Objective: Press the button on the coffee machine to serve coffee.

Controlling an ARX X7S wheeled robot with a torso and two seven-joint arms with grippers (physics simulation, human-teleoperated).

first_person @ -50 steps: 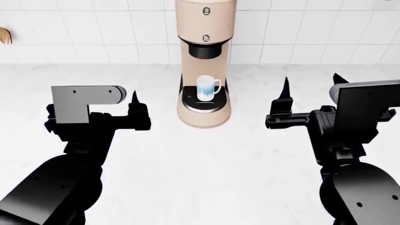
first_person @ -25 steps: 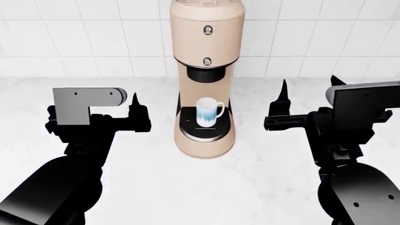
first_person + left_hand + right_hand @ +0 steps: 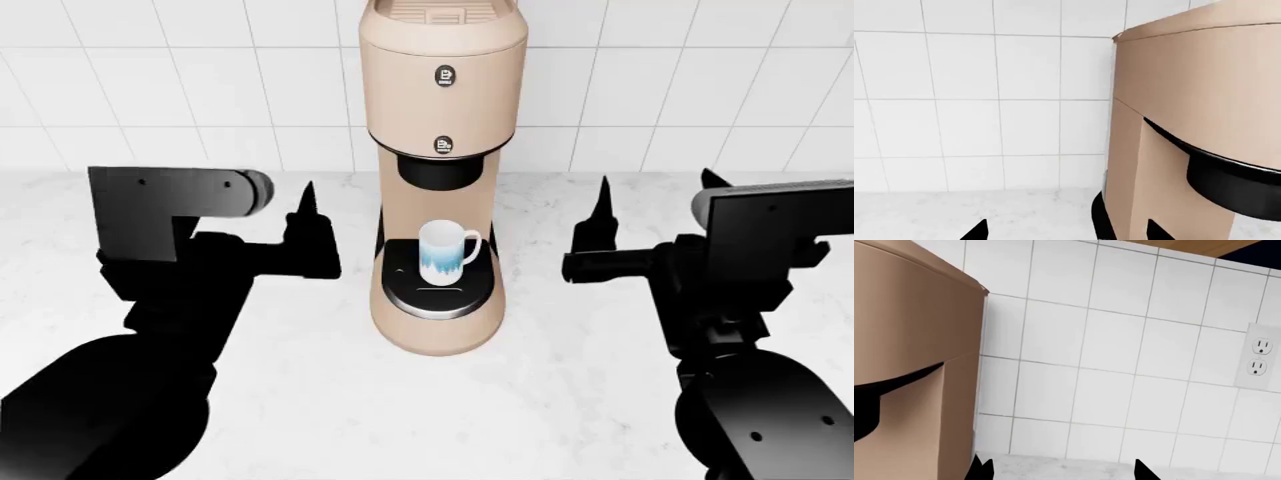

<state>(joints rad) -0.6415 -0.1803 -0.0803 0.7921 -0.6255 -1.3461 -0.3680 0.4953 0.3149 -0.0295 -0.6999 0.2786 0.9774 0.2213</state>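
coffee machine (image 3: 442,190) top cropped, button markings too small to read

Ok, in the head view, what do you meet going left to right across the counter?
left gripper → coffee machine, with the white mug on its drip tray → right gripper
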